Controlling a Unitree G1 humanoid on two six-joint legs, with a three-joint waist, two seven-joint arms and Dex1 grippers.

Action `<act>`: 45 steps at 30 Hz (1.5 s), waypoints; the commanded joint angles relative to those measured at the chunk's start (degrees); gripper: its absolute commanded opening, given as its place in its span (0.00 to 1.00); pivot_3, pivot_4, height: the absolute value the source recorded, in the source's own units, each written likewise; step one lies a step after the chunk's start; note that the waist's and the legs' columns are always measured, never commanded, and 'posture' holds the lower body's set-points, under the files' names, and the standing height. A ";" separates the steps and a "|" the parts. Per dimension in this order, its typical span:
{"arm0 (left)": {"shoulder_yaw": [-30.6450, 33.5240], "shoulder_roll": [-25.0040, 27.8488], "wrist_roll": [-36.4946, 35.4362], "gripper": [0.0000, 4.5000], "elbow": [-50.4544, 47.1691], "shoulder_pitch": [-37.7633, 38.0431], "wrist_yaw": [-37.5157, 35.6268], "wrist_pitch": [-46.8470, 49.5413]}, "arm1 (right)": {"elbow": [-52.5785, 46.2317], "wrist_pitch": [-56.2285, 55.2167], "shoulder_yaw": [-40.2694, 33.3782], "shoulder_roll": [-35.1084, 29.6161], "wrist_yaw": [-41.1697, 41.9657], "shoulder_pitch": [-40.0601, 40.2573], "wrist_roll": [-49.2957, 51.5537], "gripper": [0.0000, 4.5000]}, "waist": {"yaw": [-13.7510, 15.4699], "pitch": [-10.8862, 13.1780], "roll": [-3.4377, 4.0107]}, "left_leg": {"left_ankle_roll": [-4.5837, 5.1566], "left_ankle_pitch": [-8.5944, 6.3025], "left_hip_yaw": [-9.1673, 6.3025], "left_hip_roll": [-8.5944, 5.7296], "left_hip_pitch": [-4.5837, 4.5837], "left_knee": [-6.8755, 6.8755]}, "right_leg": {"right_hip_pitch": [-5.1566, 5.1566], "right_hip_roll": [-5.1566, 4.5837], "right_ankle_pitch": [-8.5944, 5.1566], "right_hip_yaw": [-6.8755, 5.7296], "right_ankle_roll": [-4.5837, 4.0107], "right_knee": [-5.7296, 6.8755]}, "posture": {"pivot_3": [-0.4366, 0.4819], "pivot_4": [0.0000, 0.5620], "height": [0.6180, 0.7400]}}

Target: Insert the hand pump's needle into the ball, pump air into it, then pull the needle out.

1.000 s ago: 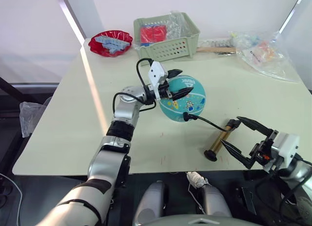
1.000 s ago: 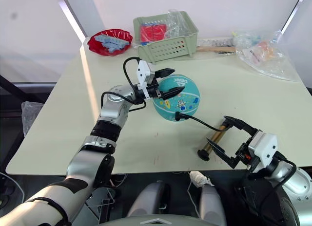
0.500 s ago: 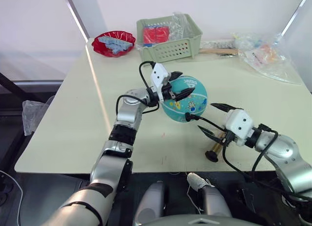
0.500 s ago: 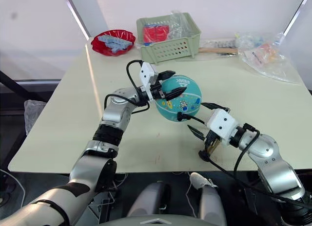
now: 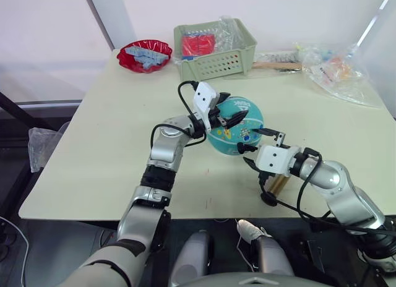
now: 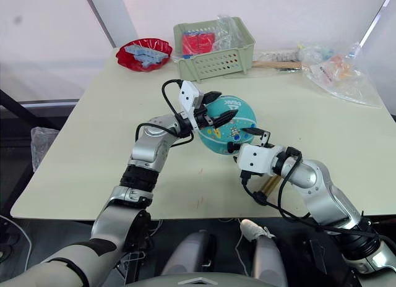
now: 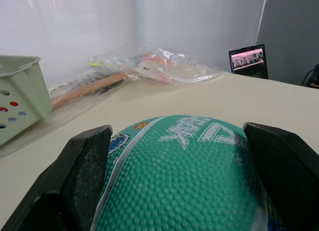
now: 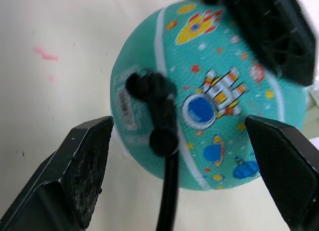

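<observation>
The teal-blue ball (image 5: 237,127) with cartoon prints rests mid-table. My left gripper (image 5: 228,107) reaches over it from the left, fingers (image 7: 87,164) pressed against both sides of its upper cap (image 7: 184,176). The hose's black fitting (image 8: 157,109) sits against the ball's near side, so the needle is hidden inside. My right gripper (image 5: 257,148) is open, one finger on either side of the fitting without touching it. The black hose (image 8: 168,191) trails back between them. The bronze-gold hand pump (image 5: 276,185) lies on the table under my right wrist.
At the back of the table stand a green basket (image 5: 213,49), a red bowl of blue pieces (image 5: 144,54), a wooden-handled brush (image 5: 275,64) and crinkled plastic bags (image 5: 337,70). The table's front edge runs just below the pump.
My right arm has swung in from the front right corner to the ball, bringing its open fingers around the hose fitting. The left gripper, ball and pump have stayed put.
</observation>
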 commanded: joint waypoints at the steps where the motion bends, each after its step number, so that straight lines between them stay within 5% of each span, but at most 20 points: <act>1: -3.08 -0.97 1.84 1.00 2.06 2.11 1.41 3.60 | -0.59 -2.65 -0.19 0.60 -0.43 -1.42 -2.39 0.92 | -0.01 0.00 0.00 | 0.00 0.00 -0.01 0.00 0.00 0.00 | 0.00 0.00 0.00 0.00 0.00 0.00 | 0.48 0.27 0.97; 8: -3.10 -1.62 1.85 1.00 1.04 2.57 2.68 4.66 | 1.09 -5.29 -0.40 2.27 -0.60 -1.54 -5.01 0.22 | 0.01 0.00 -0.01 | 0.00 0.00 -0.01 0.00 0.00 0.00 | 0.01 0.00 0.00 -0.01 0.00 0.00 | 0.48 0.27 0.97; 10: -3.19 -1.75 1.90 1.00 0.85 2.74 3.06 4.83 | 1.30 -5.94 -0.42 2.63 -0.57 -1.29 -5.45 0.06 | -0.06 -0.01 0.00 | 0.00 0.00 -0.02 0.00 0.00 0.00 | 0.01 0.00 0.00 -0.01 0.00 0.00 | 0.48 0.27 0.97; 12: -3.31 -1.89 2.20 1.00 0.70 2.97 3.82 4.90 | 1.40 -6.70 -0.48 2.79 -0.56 -0.79 -5.63 0.02 | -0.09 -0.01 -0.01 | -0.02 0.01 -0.02 0.01 0.02 0.00 | 0.01 0.01 0.00 -0.01 -0.01 0.00 | 0.48 0.27 0.97; 45: -6.60 -3.74 7.24 1.00 11.76 3.78 10.09 -4.16 | -4.65 -18.46 -9.37 1.78 1.02 10.98 3.10 0.02 | 1.80 -0.17 0.08 | 0.16 -0.04 -1.01 -0.40 0.10 -0.01 | 0.64 -0.01 -0.24 -0.13 0.06 -0.29 | 0.48 0.27 0.97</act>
